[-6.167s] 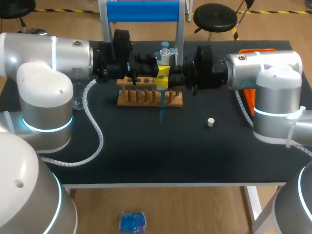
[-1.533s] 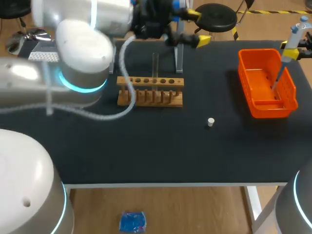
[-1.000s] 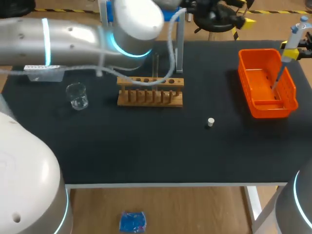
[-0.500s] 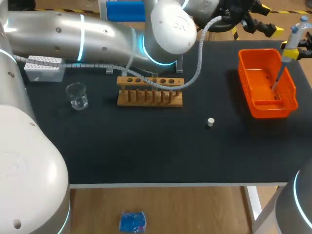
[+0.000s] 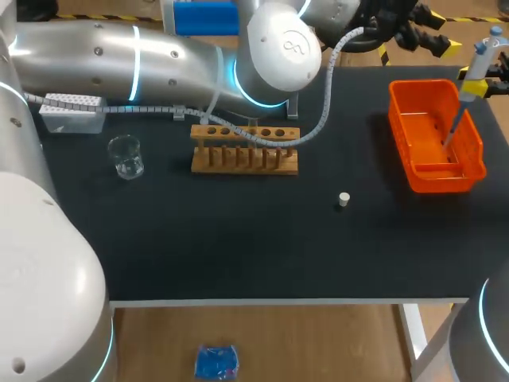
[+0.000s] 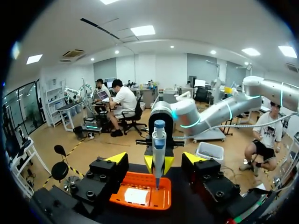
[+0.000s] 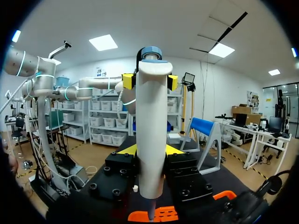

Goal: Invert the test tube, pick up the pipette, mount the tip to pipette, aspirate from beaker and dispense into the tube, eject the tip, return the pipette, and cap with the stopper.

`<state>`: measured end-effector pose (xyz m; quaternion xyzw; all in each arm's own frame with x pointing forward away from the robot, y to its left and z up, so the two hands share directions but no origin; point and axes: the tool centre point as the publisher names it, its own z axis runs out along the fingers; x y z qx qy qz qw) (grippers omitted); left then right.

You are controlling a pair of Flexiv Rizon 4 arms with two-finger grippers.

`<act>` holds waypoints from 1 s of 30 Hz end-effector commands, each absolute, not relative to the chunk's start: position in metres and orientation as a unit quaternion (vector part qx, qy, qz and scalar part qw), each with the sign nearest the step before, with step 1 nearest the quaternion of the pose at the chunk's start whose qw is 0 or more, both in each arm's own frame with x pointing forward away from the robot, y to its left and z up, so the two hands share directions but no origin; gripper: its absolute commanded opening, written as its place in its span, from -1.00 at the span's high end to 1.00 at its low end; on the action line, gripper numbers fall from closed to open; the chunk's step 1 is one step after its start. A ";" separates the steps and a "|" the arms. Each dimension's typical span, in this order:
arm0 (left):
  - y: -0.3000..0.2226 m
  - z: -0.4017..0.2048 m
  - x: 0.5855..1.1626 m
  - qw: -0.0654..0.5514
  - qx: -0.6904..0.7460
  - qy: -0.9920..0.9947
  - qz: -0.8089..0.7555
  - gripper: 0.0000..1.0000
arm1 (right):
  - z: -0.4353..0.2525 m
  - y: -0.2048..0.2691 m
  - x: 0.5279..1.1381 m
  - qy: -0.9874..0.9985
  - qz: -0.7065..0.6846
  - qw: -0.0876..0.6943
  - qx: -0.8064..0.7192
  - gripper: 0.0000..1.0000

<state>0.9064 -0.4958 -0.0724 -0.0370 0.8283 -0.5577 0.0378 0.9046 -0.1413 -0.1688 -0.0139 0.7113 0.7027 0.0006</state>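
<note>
My right gripper [image 5: 477, 86] is at the table's far right edge, shut on the white pipette [image 5: 479, 57] with a blue cap. The pipette hangs upright and its thin end points into the orange bin [image 5: 475, 143]. In the right wrist view the pipette [image 7: 152, 126] fills the gap between my right gripper's [image 7: 151, 150] yellow tips. My left arm stretches across the back of the table. Its gripper [image 5: 433, 32] stands open, a short way left of the pipette, holding nothing. The left wrist view shows the pipette [image 6: 159, 147] ahead of my left gripper [image 6: 155, 158]. The small white stopper [image 5: 343, 199] lies on the mat.
A wooden tube rack [image 5: 245, 151] stands mid-table, partly under my left arm. A glass beaker [image 5: 126, 156] and a white tip box [image 5: 70, 111] are at the left. A blue pipette stand [image 5: 203, 17] is at the back.
My left arm has swung right along the back of the table until its gripper is near the pipette, and its fingers have opened wider. The right arm has carried the pipette over to the orange bin.
</note>
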 end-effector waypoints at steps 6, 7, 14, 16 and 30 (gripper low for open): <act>-0.496 -0.072 0.907 0.036 -0.036 0.829 -0.556 1.00 | -0.169 -0.142 0.905 0.712 0.702 0.000 -0.015 1.00; -0.496 -0.072 0.907 0.036 -0.036 0.829 -0.556 1.00 | -0.169 -0.142 0.905 0.712 0.702 0.000 -0.015 1.00; -0.501 -0.071 0.907 0.038 -0.033 0.828 -0.558 1.00 | -0.169 -0.142 0.905 0.712 0.702 0.000 -0.015 1.00; -0.505 -0.071 0.906 0.040 -0.030 0.826 -0.562 1.00 | -0.169 -0.142 0.905 0.712 0.702 0.000 -0.015 1.00; -0.529 -0.068 0.904 0.034 -0.038 0.797 -0.601 1.00 | -0.169 -0.142 0.905 0.712 0.702 0.000 -0.015 1.00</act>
